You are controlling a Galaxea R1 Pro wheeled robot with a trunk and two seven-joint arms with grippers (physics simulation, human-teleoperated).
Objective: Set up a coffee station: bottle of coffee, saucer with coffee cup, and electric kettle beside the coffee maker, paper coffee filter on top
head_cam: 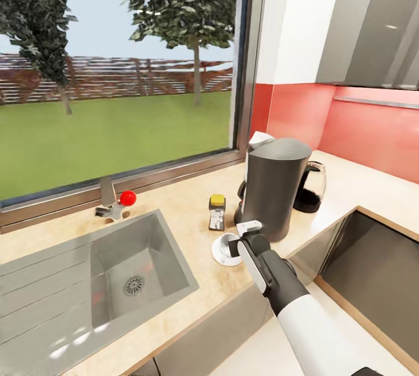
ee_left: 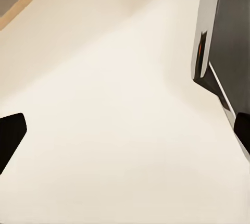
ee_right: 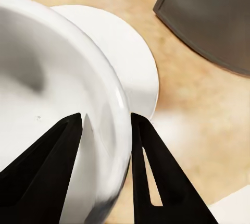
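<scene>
The dark grey coffee maker (head_cam: pixel 273 187) stands on the beige countertop (head_cam: pixel 186 213). A white paper coffee filter (head_cam: pixel 259 138) shows at the far-left edge of its top. The glass electric kettle (head_cam: pixel 310 187) sits just to its right, and the brown bottle of coffee (head_cam: pixel 216 212) with its yellow cap just to its left. In front lies the white saucer (head_cam: pixel 220 248) (ee_right: pixel 130 52). My right gripper (head_cam: pixel 235 245) (ee_right: pixel 107 130) is shut on the rim wall of the white coffee cup (ee_right: pixel 52 94), which is over the saucer. My left gripper (ee_left: pixel 125 135) is open over pale floor.
A steel sink (head_cam: pixel 134 271) with a red-knobbed tap (head_cam: pixel 127 197) lies left of the saucer, under a big window. A dark recessed panel (head_cam: pixel 372 271) sits at the right, and a grey wall cabinet (head_cam: pixel 372 21) hangs above it. A grey edge of my own body is near my left gripper.
</scene>
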